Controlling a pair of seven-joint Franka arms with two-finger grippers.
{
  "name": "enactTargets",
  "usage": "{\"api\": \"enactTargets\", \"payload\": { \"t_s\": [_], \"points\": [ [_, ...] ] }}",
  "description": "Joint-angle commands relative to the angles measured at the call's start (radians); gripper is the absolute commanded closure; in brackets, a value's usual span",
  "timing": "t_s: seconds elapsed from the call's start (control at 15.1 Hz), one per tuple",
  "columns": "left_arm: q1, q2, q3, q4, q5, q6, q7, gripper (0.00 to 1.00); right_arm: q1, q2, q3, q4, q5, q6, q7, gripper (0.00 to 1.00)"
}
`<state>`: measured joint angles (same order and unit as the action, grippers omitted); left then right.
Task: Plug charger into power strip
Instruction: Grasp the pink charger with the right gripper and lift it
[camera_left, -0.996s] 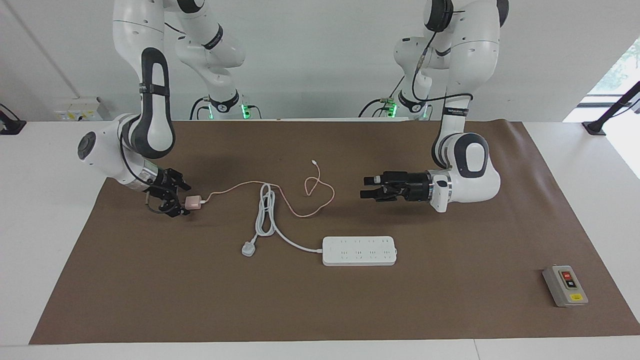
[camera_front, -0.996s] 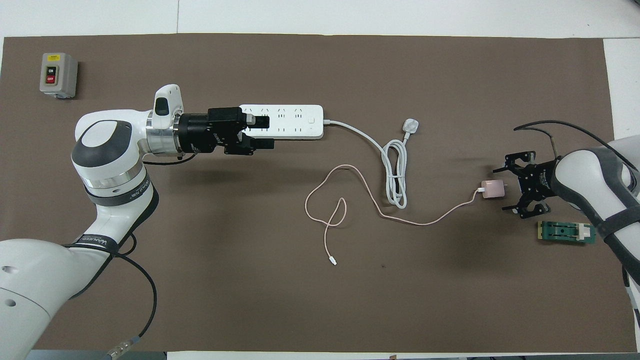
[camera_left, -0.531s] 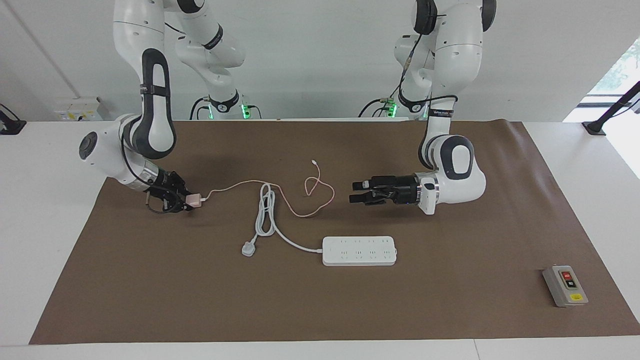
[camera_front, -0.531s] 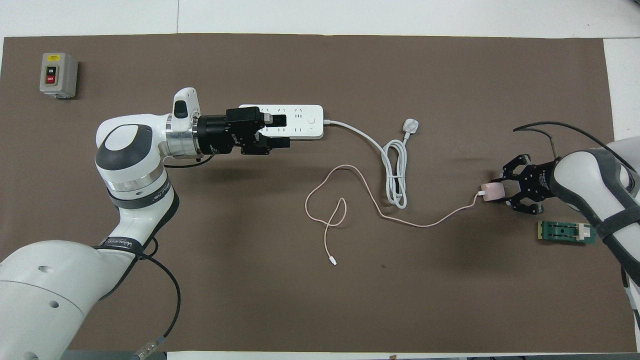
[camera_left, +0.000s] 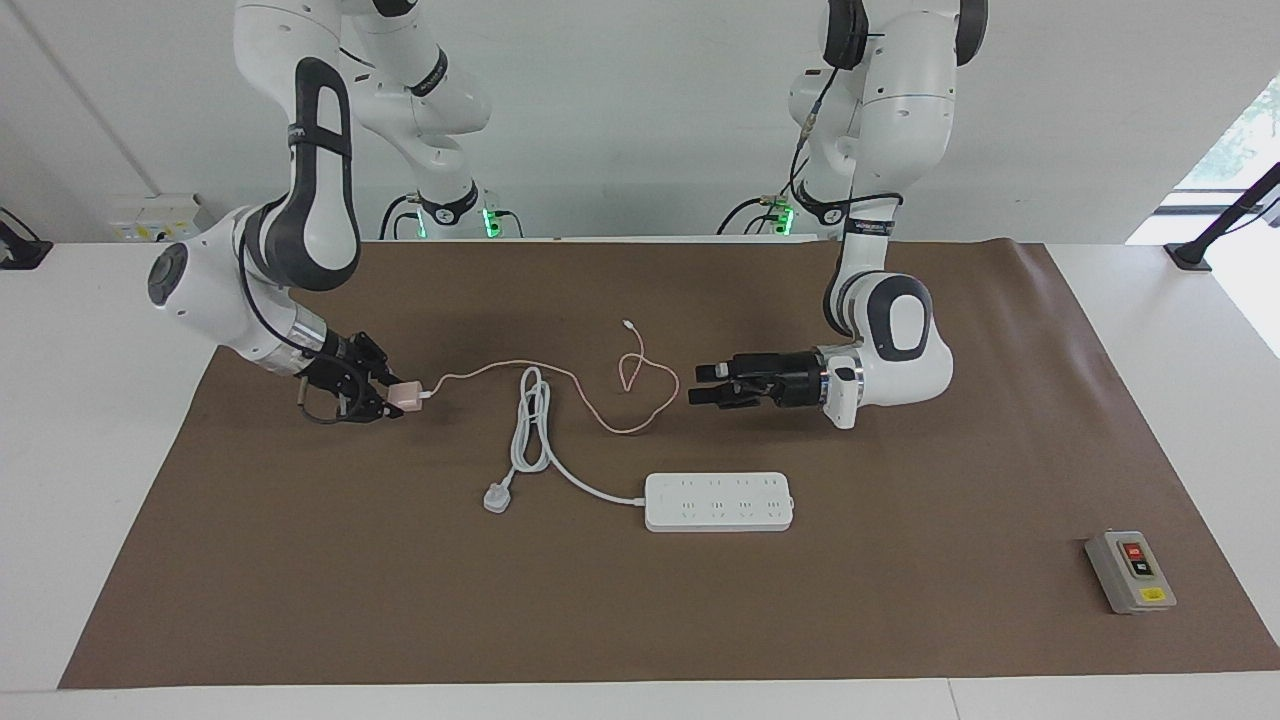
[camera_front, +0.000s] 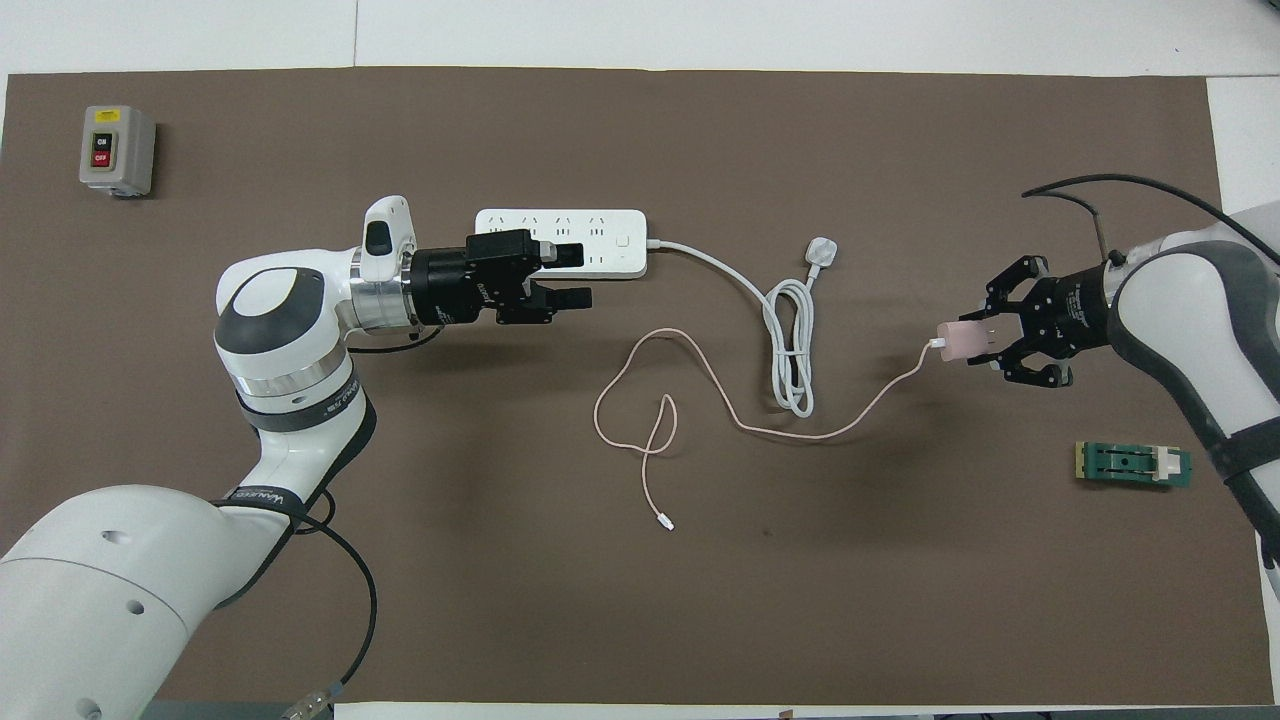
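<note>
A: Pink cube, the charger (camera_left: 408, 394), sits pinched in the right gripper (camera_left: 392, 398), fingertips closed on its body, lifted just clear of the brown mat (camera_left: 300, 560) at the right arm's end.

B: Its cable (camera_left: 560, 385) trails past the white cord (camera_left: 530, 425). The power strip (camera_left: 718, 501) lies flat mid-table. We log the left gripper (camera_left: 700, 384), jaws spread and holding nothing, over the mat beside the strip.

A: We judge it best to carry slowly, let the cable slack follow, turn the prongs down and square them over one socket before pressing.
</note>
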<state>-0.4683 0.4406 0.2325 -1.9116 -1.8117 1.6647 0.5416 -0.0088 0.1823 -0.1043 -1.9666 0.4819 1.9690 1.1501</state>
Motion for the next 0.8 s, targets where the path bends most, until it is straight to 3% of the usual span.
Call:
{"api": "enactTargets", "payload": {
  "t_s": [0.0, 0.33, 0.73],
  "points": [
    [-0.033, -0.006, 0.022, -0.024, -0.032, 0.032, 0.037, 0.00, 0.078, -0.014, 0.009, 0.060, 0.017, -0.027, 0.156, 1.00],
    [-0.030, -0.006, 0.022, -0.029, -0.034, 0.030, 0.044, 0.00, 0.219, -0.006, 0.009, 0.135, 0.059, -0.006, 0.319, 1.00],
    [-0.027, -0.006, 0.027, -0.029, -0.032, 0.026, 0.060, 0.00, 0.375, 0.002, 0.009, 0.132, 0.078, 0.169, 0.456, 1.00]
  ]
}}
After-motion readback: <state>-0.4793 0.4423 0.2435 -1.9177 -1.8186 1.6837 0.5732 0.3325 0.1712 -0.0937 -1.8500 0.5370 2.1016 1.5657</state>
